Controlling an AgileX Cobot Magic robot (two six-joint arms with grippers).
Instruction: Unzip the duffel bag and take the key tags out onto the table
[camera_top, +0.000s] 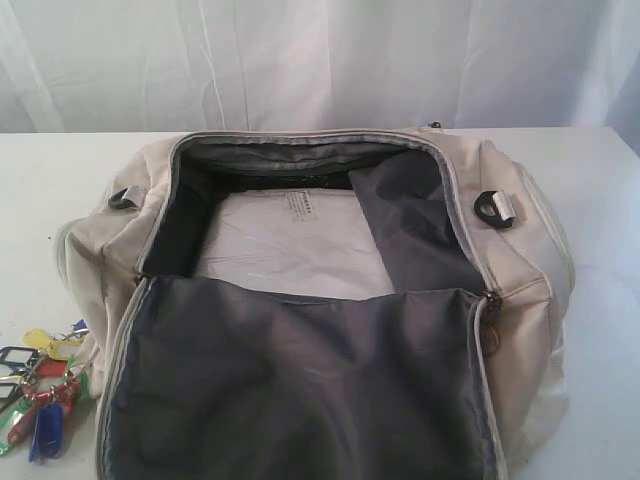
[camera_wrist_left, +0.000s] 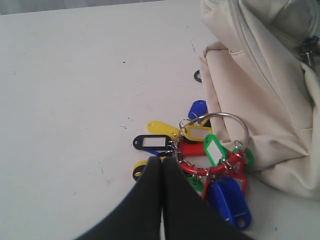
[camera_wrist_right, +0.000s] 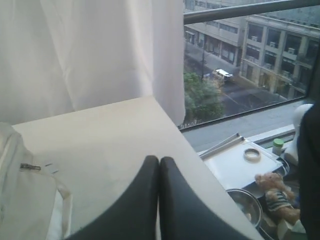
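Observation:
The cream duffel bag (camera_top: 520, 300) lies unzipped on the white table (camera_top: 60, 180), its dark grey flap (camera_top: 300, 380) folded towards the front. The key tags (camera_top: 45, 395) lie on the table against the bag's left end. In the left wrist view the key tags (camera_wrist_left: 210, 155) rest beside the duffel bag (camera_wrist_left: 260, 110), and my left gripper (camera_wrist_left: 161, 160) is shut just over their near edge, with nothing seen between its fingers. My right gripper (camera_wrist_right: 159, 159) is shut and empty above the bare table (camera_wrist_right: 110, 140), to one side of the duffel bag (camera_wrist_right: 20, 200). Neither gripper shows in the exterior view.
A flat white package (camera_top: 290, 240) lies inside the bag. A small black ring (camera_wrist_left: 197, 76) sits on the table near the bag. A white curtain (camera_top: 320, 60) hangs behind. Past the table's edge (camera_wrist_right: 200, 165) are a tray (camera_wrist_right: 240, 160), a bowl (camera_wrist_right: 245, 200) and a teddy bear (camera_wrist_right: 275, 192).

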